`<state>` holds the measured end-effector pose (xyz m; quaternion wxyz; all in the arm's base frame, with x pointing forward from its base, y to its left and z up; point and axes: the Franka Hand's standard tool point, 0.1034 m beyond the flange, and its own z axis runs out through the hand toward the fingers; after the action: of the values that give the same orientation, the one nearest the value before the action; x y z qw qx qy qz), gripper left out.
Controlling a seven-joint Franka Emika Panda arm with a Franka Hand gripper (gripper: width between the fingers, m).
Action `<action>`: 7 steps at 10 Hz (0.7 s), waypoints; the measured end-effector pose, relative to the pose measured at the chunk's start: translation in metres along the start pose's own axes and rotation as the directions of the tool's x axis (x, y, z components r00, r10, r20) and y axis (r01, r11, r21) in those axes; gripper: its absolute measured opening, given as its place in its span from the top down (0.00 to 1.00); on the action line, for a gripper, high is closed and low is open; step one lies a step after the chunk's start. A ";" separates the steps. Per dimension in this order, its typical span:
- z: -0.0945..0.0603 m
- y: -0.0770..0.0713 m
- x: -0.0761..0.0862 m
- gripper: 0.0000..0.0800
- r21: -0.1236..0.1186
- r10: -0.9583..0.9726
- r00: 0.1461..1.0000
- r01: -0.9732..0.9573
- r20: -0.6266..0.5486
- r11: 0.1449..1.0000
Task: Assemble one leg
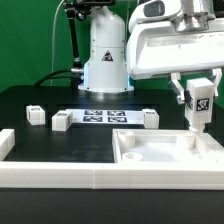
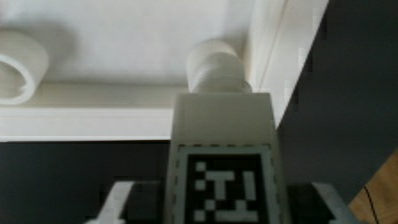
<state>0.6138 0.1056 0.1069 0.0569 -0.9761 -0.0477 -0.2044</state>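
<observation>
The gripper [image 1: 200, 106] held the leg [image 1: 200, 103] above the panel [image 1: 150, 158], over its near corner on the exterior view's right. The fingers [image 1: 180, 93] were closed against the leg's two sides, pinching it by its upper part. The leg's long axis stood upright, near enough at right angles to the panel's floor. Its tagged face was turned toward the exterior camera and its lower end pointed down into the panel. In the wrist view the narrower tip [image 2: 214, 72] lay just inside the raised rim, near the corner; whether it was touching the floor could not be told. The step in hand looked like seating this leg at that corner. The next move would call for lining the tip up with its mount, lowering straight along the axis, and probably a twist to fix it. Three other legs [image 1: 62, 121] lay on the table beyond the panel's far rim.
</observation>
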 end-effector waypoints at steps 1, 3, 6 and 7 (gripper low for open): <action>0.004 0.002 0.001 0.64 0.000 -0.001 1.000 0.001 0.001 1.000; 0.003 0.001 0.000 0.64 0.000 -0.002 1.000 0.002 0.001 1.000; 0.010 -0.002 -0.003 0.64 0.002 -0.006 1.000 0.006 0.009 1.000; 0.014 -0.006 0.001 0.64 0.005 -0.012 1.000 0.011 0.009 1.000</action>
<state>0.6196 0.1133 0.0946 0.0581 -0.9765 -0.0541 -0.2004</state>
